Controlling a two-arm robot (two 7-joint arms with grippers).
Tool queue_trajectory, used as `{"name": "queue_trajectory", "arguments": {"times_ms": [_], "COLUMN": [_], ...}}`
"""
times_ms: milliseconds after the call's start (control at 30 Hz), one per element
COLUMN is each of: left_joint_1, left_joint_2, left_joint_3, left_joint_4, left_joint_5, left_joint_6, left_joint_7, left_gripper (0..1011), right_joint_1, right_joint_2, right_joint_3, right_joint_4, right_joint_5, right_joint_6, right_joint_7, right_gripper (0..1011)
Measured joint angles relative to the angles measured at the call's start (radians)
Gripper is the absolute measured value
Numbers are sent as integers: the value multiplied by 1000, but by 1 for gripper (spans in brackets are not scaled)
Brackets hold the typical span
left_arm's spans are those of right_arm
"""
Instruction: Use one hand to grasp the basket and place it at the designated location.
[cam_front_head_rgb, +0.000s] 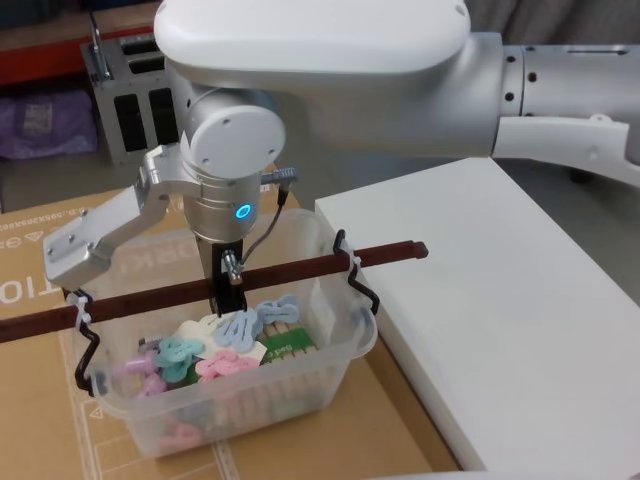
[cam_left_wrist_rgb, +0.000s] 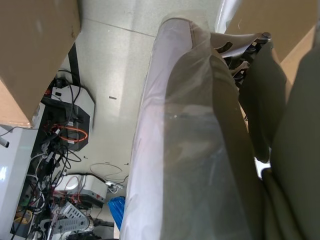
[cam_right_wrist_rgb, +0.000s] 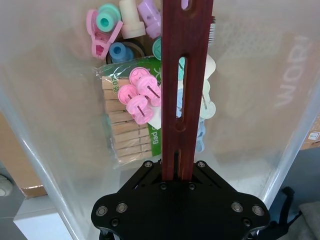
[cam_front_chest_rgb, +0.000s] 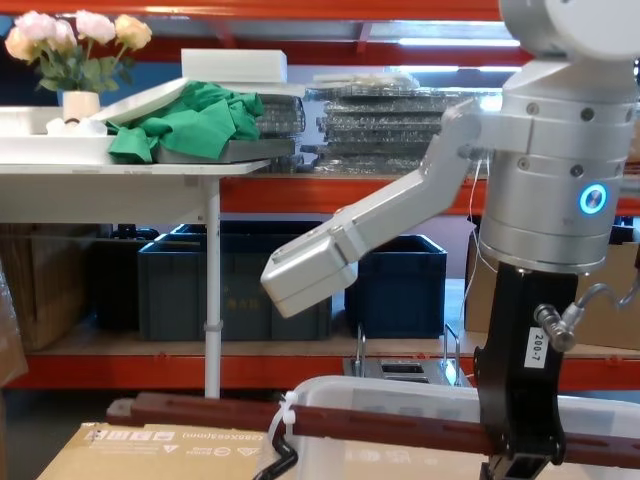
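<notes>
The basket (cam_front_head_rgb: 300, 385) is a translucent white tub holding coloured clips and a pack of wooden pegs (cam_right_wrist_rgb: 127, 132). Its long reddish-brown slotted bar handle (cam_front_head_rgb: 300, 268) runs across the top on black wire hooks, with a white zip tie (cam_front_head_rgb: 352, 262) near one end. My right gripper (cam_front_head_rgb: 228, 295) comes straight down over the tub and is shut on the middle of the bar; the right wrist view shows the bar (cam_right_wrist_rgb: 182, 90) running into the black gripper (cam_right_wrist_rgb: 172, 170). In the chest view the right gripper (cam_front_chest_rgb: 520, 440) clamps the bar above the tub's rim (cam_front_chest_rgb: 400, 392). The left wrist view looks down at the floor.
A brown cardboard box (cam_front_head_rgb: 40, 290) lies under the basket. A large white block (cam_front_head_rgb: 500, 320) stands close on its right. A grey metal rack (cam_front_head_rgb: 125, 90) is behind. Across the room are dark blue crates (cam_front_chest_rgb: 230, 280), a small metal box (cam_front_chest_rgb: 405, 370) and cables on the floor (cam_left_wrist_rgb: 65, 135).
</notes>
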Motion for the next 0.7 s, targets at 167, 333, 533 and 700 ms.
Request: {"name": "queue_trajectory", "arguments": {"times_ms": [167,333,533,700], "left_joint_1": [0,0,0,0], "left_joint_2": [0,0,0,0], "left_joint_3": [0,0,0,0], "left_joint_4": [0,0,0,0], "left_joint_5": [0,0,0,0], "left_joint_6": [0,0,0,0], "left_joint_7": [0,0,0,0], "left_gripper": [0,0,0,0], "right_joint_1": [-8,-16,-24,-35], "right_joint_2": [-12,-23,-36,-59], "right_joint_3": [-3,-7,-9,-13], "right_joint_4": [18,35,53,92], "right_joint_5": [-6,-11,-17,-23], "right_joint_6": [12,20,31,43], "right_joint_7": [0,1,2,5], "right_gripper": [0,0,0,0]}}
